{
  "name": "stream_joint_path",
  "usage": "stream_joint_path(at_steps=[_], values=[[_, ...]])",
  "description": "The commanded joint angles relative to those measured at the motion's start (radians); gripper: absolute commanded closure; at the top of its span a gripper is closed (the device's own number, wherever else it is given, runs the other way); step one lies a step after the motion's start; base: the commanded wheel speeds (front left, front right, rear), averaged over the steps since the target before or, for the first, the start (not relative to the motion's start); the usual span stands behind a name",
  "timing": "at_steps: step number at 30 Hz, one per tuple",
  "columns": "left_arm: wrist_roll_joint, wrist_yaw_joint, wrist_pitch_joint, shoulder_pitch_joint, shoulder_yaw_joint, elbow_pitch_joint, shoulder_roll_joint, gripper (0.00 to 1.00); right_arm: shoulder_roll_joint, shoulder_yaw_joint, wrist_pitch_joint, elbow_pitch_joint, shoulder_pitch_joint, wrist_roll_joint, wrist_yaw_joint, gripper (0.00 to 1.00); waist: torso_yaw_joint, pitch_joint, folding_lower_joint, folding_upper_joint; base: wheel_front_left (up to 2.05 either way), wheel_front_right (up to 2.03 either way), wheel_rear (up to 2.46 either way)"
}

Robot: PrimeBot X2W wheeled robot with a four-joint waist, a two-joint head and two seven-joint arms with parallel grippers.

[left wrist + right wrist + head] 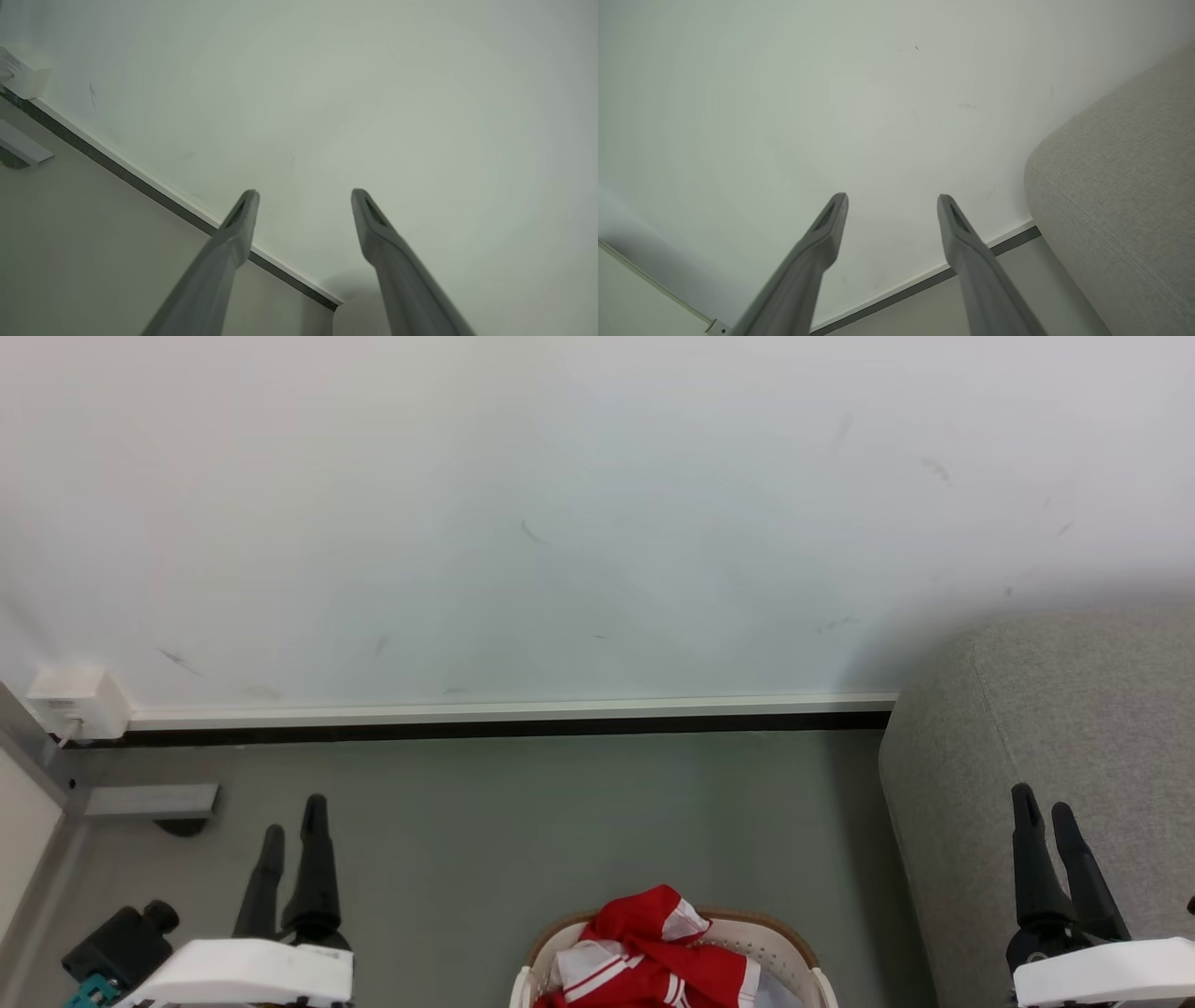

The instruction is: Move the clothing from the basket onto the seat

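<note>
1. head view: the basket sits on the grey floor at the middle of the bottom edge, cut off by the frame. its brown rim and holed cream wall show.
2. the clothing lies heaped inside the basket, red folds with white panels and white stripe trim, rising above the rim.
3. the seat stands at the right against the white wall, apart from the basket, with bare floor between them.
4. the left gripper is at the lower left, over the floor and well to the left of the basket. its jaws are spread and hold nothing.
5. left wrist view: the left gripper has its fingers wide apart and empty, aimed at the wall and the skirting board.
6. head view again: the right gripper is at the lower right, seen against the seat's fabric, jaws parted and empty.
7. right wrist view: the right gripper shows a clear gap between its fingers, with the seat just to the right.
8. a white box is fixed to the wall at the far left, just above the skirting board.
9. a grey bar lies on the floor below it.
</note>
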Motion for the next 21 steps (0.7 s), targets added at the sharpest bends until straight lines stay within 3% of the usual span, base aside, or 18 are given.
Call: stream_joint_path(at_steps=[1,21], values=[[0.038,0.002,-0.015,-0.002,-0.002,-0.014,0.009,0.0,-0.004,-0.007,-0.006,-0.002,-0.021,-0.042,-0.001,0.0,0.0,0.0,0.0,-0.0001,0.0,0.0,0.0],[0.293,0.011,-0.068,0.01,-0.025,-0.013,0.011,0.0,0.008,0.007,-0.029,0.068,-0.035,-0.293,-0.001,0.0,-0.008,-0.004,0.0,-0.0001,0.0,0.0,0.0]])
